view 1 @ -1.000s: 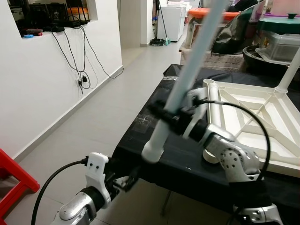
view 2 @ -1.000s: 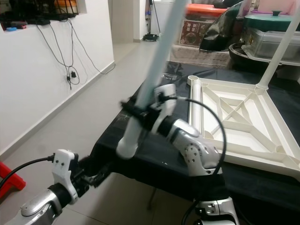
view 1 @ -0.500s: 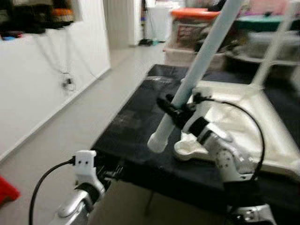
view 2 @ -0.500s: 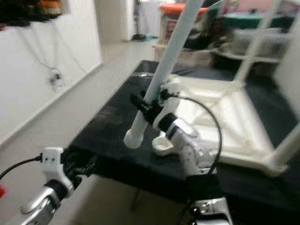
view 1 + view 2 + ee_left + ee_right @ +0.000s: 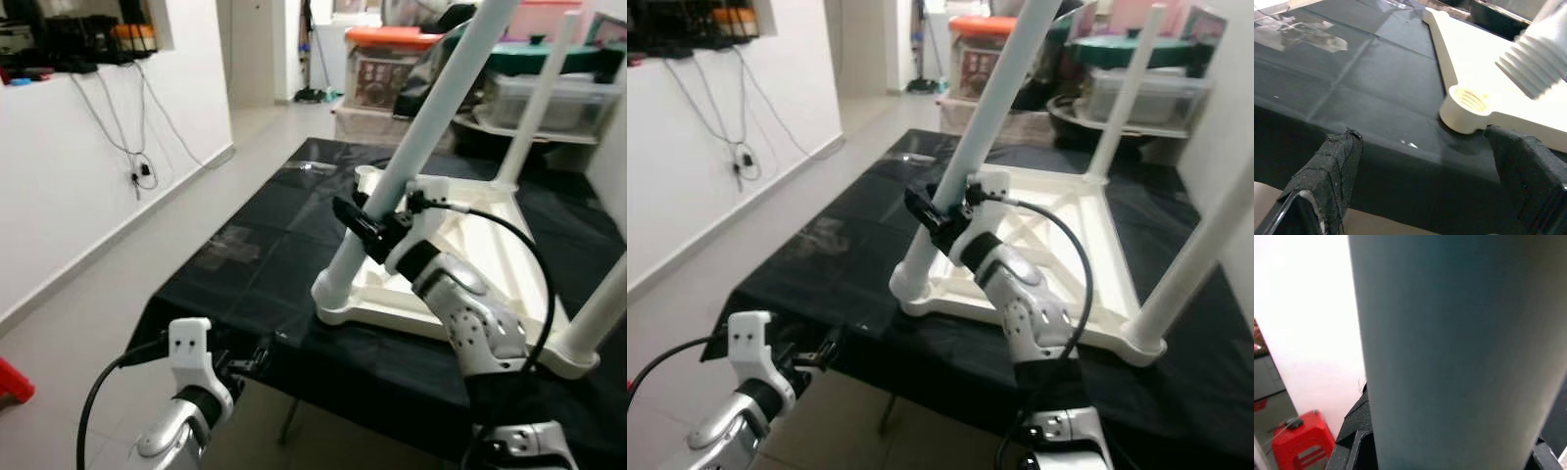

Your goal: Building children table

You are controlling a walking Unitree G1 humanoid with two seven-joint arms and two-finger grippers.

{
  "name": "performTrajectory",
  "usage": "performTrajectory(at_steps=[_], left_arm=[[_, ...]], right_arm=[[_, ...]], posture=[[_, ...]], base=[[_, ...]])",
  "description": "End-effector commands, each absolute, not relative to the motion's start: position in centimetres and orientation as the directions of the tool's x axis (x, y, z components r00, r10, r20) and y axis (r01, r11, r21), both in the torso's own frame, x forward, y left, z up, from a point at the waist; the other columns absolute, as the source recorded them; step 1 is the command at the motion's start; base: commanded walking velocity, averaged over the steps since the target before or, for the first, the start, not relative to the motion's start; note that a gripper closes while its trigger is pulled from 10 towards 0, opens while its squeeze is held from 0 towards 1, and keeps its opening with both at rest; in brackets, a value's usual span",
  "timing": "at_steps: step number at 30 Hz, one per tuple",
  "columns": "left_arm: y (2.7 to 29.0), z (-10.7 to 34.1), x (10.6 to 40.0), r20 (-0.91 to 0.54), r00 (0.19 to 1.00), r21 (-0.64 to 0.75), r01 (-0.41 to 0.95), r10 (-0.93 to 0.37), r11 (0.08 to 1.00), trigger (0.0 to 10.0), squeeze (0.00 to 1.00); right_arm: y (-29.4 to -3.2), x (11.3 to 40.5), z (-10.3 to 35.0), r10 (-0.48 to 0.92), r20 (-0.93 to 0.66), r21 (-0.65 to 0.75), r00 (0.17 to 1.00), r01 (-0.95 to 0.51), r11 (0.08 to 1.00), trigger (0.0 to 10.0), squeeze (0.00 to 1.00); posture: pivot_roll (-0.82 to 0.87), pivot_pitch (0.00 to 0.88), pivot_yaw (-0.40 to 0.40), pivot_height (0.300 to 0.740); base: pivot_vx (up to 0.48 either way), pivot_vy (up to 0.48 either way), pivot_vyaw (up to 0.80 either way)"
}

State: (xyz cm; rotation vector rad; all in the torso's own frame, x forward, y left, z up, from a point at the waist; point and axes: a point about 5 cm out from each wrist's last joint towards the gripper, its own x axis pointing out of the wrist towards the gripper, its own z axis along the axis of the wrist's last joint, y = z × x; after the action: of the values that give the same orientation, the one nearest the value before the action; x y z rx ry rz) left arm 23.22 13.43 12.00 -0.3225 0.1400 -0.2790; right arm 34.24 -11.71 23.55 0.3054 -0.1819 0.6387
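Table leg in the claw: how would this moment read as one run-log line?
right claw: shut on leg | leg end: above corner socket, not in | tabletop: upside down | left claw: open, idle

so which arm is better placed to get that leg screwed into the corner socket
Right. The right hand is shut on the white leg, whose threaded end hangs close above the socket of the upturned table top. The left hand is low at the table edge, open and holding nothing.
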Motion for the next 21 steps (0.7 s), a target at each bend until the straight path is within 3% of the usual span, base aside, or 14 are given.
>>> performTrajectory(at_steps=[1,11,14,21], left_arm=[[13.3,12.3,23.0,-0.079,0.953,-0.316,0.254,-0.293,0.914,10.0,0.0],[11.6,13.0,22.5,-0.055,0.937,-0.26,0.319,-0.344,0.911,10.0,0.0],[11.5,13.3,22.3,-0.047,0.942,-0.255,0.312,-0.334,0.915,10.0,0.0],[13.2,13.9,23.2,-0.027,0.975,-0.165,0.212,-0.219,0.963,10.0,0.0]], right_arm=[[-11.5,34.5,24.3,0.542,0.287,0.203,0.79,-0.603,0.772,10.0,0.0],[-11.8,36.0,25.0,0.449,0.314,0.212,0.837,-0.522,0.826,10.0,0.0],[-11.7,35.9,24.9,0.449,0.318,0.217,0.835,-0.525,0.823,10.0,0.0],[-11.6,35.8,24.5,0.442,0.323,0.209,0.837,-0.519,0.829,10.0,0.0]], posture=[[0.17,0.0,-0.048,0.74],[0.18,0.0,-0.053,0.74],[0.18,0.002,-0.053,0.74],[0.18,0.002,-0.053,0.74]], base=[[0.0,0.0,0.0],[0.0,0.0,0.0],[0.0,0.0,-0.8],[0.042,0.0,-0.11]])
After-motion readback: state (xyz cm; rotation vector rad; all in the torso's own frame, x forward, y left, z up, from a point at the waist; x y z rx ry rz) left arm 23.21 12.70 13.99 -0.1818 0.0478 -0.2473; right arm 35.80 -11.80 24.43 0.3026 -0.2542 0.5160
